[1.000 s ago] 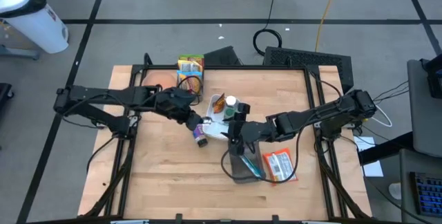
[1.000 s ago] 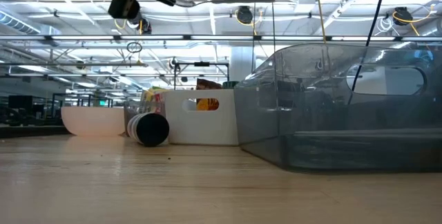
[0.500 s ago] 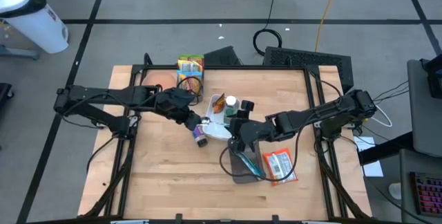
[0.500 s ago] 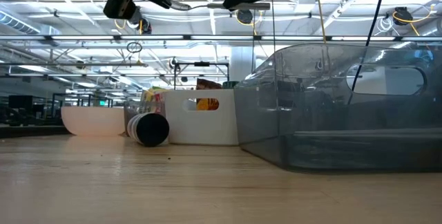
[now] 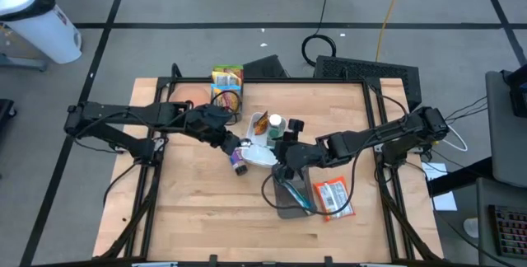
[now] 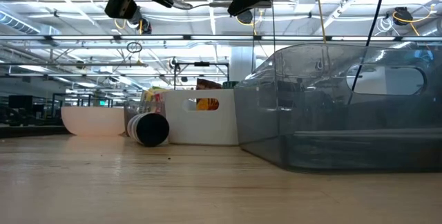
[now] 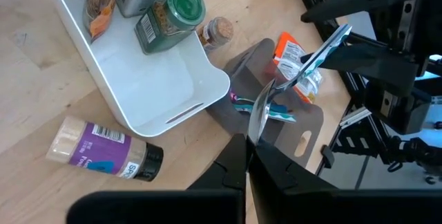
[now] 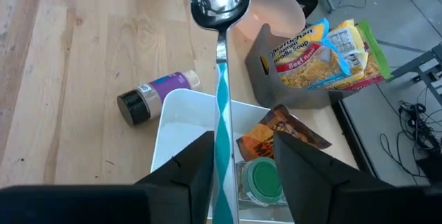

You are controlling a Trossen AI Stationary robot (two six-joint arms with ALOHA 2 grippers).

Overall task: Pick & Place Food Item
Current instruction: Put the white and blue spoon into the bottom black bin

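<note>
**Spoon being passed between arms, right pincer closing in**

Above mid-table, the right gripper (image 8: 242, 144) is being narrowed around the teal handle of a spoon (image 8: 222, 79), with gaps still showing. The bowl end is being pinched by the left gripper (image 7: 247, 144). Beyond, a spice bottle (image 7: 103, 151) is lying untouched beside the white tray (image 7: 166, 79); a handover seems underway.

A big industrial lab hall: taped grey floor (image 5: 206, 3), loose cables (image 5: 317, 49) (one yellow), ceiling trusses (image 6: 207, 41), a framed wooden bench (image 5: 198, 209).
</note>
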